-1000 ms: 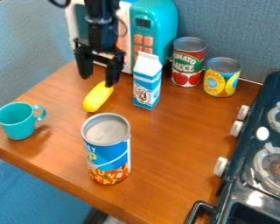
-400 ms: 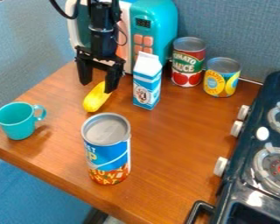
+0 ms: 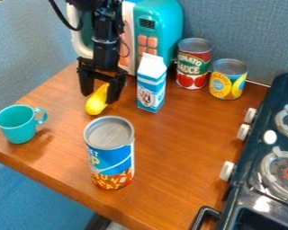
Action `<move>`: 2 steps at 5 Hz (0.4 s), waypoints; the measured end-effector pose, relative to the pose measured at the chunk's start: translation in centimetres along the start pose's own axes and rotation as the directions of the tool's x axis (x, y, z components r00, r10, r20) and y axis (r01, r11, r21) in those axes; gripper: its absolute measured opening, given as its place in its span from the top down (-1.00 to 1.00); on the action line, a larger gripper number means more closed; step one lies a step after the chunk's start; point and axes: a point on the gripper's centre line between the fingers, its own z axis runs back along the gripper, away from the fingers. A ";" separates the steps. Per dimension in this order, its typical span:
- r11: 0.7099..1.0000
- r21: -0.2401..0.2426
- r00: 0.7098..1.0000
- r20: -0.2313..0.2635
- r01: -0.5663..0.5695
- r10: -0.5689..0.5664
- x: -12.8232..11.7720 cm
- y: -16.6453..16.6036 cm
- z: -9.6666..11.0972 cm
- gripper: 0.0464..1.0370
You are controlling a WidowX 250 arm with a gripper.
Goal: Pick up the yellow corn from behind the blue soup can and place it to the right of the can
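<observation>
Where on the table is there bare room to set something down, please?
The widest bare patch lies between the large can and the stove; a smaller one lies between the cup and that can. The back is crowded: gripper, yellow object, carton, red can, yellow can.

The black WidowX arm (image 3: 106, 42) entered from the top edge, left of centre, its wrist hanging nearly upright. The hand (image 3: 99, 98) pointed down, its two fingers spread wide apart; a black cable (image 3: 63, 17) curved beside the arm.
</observation>
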 end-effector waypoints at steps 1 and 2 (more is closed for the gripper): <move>1.000 0.006 1.000 0.002 -0.018 0.018 0.2 0.1 -0.3 -0.85; 0.999 0.010 0.999 0.004 -0.036 0.036 0.1 0.2 -0.6 -0.36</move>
